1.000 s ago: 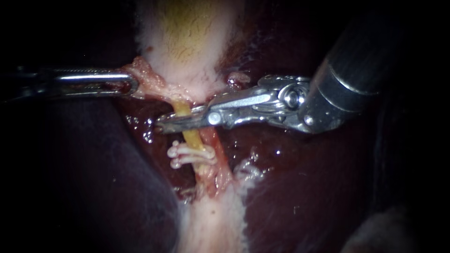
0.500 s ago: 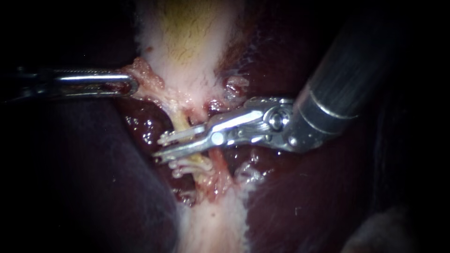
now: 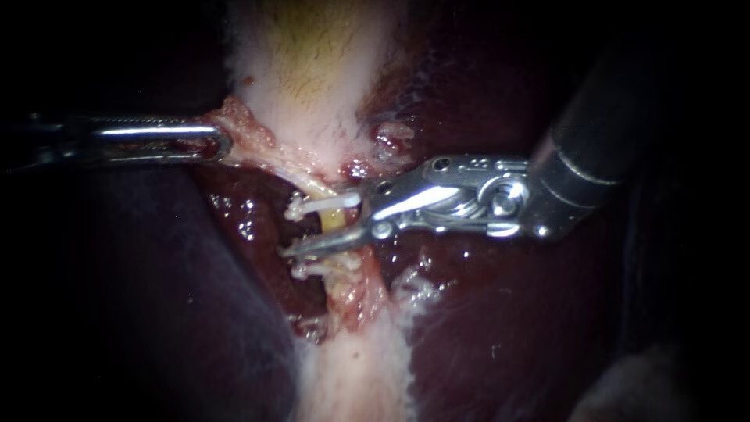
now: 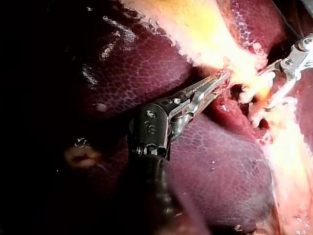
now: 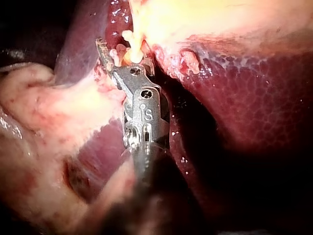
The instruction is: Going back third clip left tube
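On the bench, the right instrument (image 3: 312, 228), entering from the upper right, has its jaws spread wide on either side of the yellow left tube (image 3: 334, 221), which runs down from the pale gallbladder (image 3: 312, 70) between dark lobes of liver (image 3: 500, 312). A gap shows between the jaws and they grip nothing. A white clip (image 3: 328, 205) sits across the tube just beside the upper jaw, its knobbed end pointing toward the left instrument's side. The lower jaw lies across the tube further down, and a short bare stretch of yellow tube shows between jaw and clip. Below that jaw, two more white clips (image 3: 311, 270) cross the same tube, partly hidden by the metal. A reddish strand (image 3: 366, 273) runs alongside, just to the right. The left instrument (image 3: 209, 142) reaches in from the left with its jaws pressed together on a flap of pink tissue (image 3: 246, 129) at the gallbladder's neck — well apart from the clips. The left wrist view shows the same pinch, the jaw tips buried in the pink edge. In the right wrist view the uppermost clip sits just ahead of the open jaws — against the yellow tube.
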`<state>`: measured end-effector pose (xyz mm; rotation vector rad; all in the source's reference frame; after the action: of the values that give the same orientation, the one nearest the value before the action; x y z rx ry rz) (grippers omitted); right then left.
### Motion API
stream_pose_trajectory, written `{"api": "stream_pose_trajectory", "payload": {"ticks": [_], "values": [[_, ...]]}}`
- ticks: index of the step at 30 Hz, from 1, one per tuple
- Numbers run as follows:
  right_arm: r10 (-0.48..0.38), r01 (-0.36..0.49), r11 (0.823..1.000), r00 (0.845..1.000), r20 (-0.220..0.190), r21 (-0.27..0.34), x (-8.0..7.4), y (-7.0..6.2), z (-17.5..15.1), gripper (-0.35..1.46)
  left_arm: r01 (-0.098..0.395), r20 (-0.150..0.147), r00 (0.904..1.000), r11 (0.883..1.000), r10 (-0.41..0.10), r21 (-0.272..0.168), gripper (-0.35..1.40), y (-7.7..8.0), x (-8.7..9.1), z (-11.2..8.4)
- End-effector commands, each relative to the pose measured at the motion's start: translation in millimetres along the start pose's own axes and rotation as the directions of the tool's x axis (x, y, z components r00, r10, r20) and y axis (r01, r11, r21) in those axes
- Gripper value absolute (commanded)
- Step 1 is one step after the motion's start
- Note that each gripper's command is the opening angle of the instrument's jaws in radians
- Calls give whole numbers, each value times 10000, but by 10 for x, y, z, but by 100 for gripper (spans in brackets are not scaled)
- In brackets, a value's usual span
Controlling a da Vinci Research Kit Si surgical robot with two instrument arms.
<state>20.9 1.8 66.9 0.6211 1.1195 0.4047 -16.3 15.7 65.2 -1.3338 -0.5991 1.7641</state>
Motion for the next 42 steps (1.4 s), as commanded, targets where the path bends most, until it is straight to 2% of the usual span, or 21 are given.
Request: {"api": "stream_pose_trajectory", "payload": {"ticks": [1, 6, 13, 26, 31, 42], "values": [[-185, 185, 9998, 9998, -5, -67, -1, -1, -5, 50, -6, 2, 10000, 10000, 6, 2, -35, -1, -1, 0], [-716, 716, 9970, 9974, 4, -299, -7, -4, -23, 50, -13, -27, 10000, 10000, 13, -6, -35, -1, -2, 0], [-996, 996, 9945, 9950, 14, -310, -5, -7, -41, 50, -17, 1, 10000, 10000, 17, 3, -35, -2, -2, 0], [-1678, 1678, 9858, 9858, 59, 0, -3, -36, -109, 50, -22, 3, 10000, 10000, 22, -1, -35, -3, -3, 0], [-1888, 1888, 9820, 9820, 59, 40, -3, -38, -126, 50, -22, 1, 10000, 10000, 22, 3, -35, -3, -3, 1], [-1941, 1940, 9810, 9810, 72, 12, -13, -43, -150, 50, -26, 3, 10000, 10000, 26, -4, -35, -6, -4, 2]]}}
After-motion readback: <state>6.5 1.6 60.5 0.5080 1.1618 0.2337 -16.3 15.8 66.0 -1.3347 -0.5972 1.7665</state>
